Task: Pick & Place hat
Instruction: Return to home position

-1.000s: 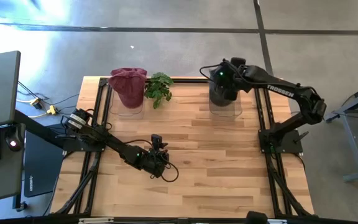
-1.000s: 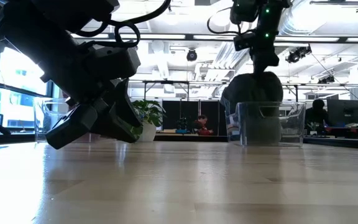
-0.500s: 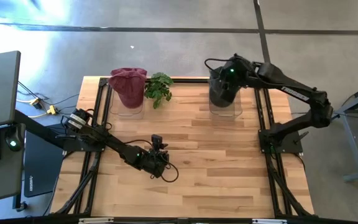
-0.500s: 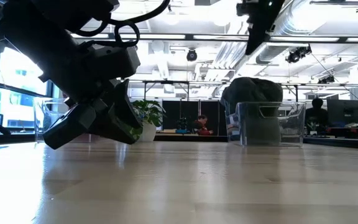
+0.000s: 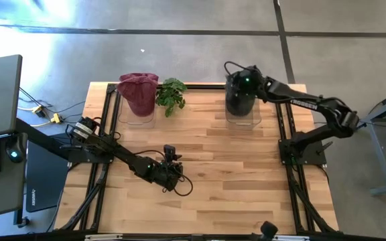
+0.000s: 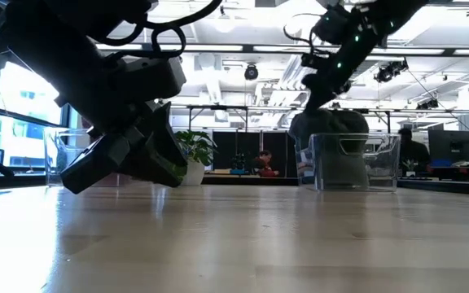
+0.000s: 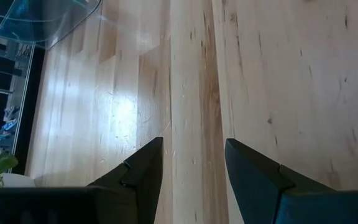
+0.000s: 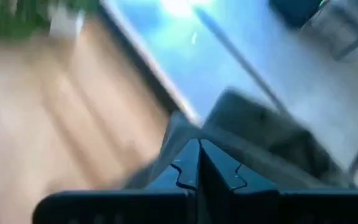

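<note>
Wooden table (image 5: 206,167), high view: red cap (image 5: 138,90) sits in the left clear bin (image 5: 139,119) at the far-left corner. Potted plant (image 5: 171,94) is just beside that bin, along the far edge. Gray cap (image 5: 238,100) fills the right clear bin (image 5: 243,120), also by the far edge, toward the right side. Right gripper (image 5: 238,79) hangs over the gray cap w/ its arm reaching in from the right edge. Left gripper (image 5: 174,175) is low over the middle of the table, nearer the near edge, well apart from both bins.

Low view: left gripper (image 6: 84,175) is big and dark, close above the wood, w/ the plant (image 6: 190,150) behind it. Right gripper (image 6: 324,81) is above the gray cap (image 6: 332,126), which bulges over the rim of the right clear bin (image 6: 361,167). A person (image 6: 414,150) sits in the room behind.

Left wrist view: left gripper (image 7: 191,162) has its fingers (image 7: 145,168) spread apart, nothing betw. them, bare wood below. A bin corner (image 7: 42,18) shows farther off.

Right wrist view: heavily blurred. Right gripper (image 8: 199,149) has its fingers (image 8: 188,165) pressed together, holding nothing.
</note>
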